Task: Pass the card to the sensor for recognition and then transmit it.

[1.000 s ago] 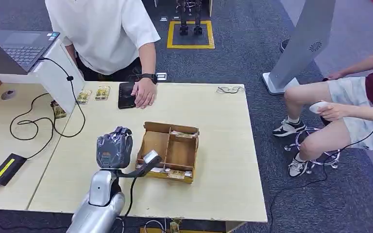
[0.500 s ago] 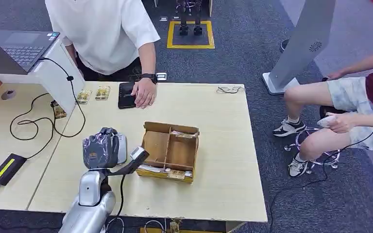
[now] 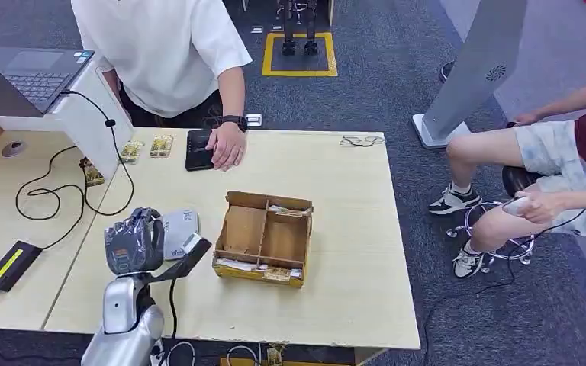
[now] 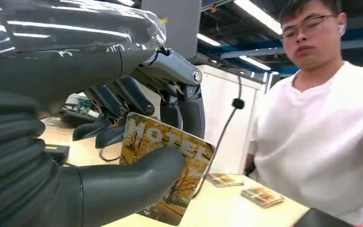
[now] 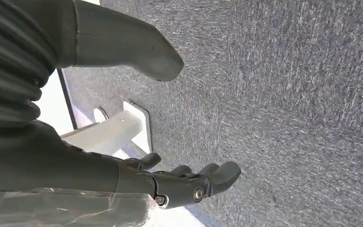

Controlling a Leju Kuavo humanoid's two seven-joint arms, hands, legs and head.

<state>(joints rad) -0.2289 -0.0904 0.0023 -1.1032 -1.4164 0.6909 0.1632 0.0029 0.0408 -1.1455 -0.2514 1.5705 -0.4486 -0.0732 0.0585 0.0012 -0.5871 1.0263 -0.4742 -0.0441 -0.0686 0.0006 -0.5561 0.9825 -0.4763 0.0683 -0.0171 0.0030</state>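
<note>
Left hand: the left hand (image 3: pixel 133 242) is raised above the desk (image 3: pixel 351 252), beside the cardboard box (image 3: pixel 264 238).
Left fingers: thumb and dark fingers (image 4: pixel 118 101) pinch the card.
Card: the card (image 4: pixel 168 170), printed with yellow trees and pale letters, is upright in the left hand.
Right hand: the right hand (image 5: pixel 123 118) hangs over grey carpet (image 5: pixel 288 94), fingers spread, holding nothing.
Person: a person's hand (image 3: pixel 226 145) rests on a black tablet (image 3: pixel 198 149) at the desk's far edge.

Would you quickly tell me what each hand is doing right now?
Left hand: holding the card between thumb and fingers.
Right hand: open, holding nothing, fingers apart over the carpet.
</note>
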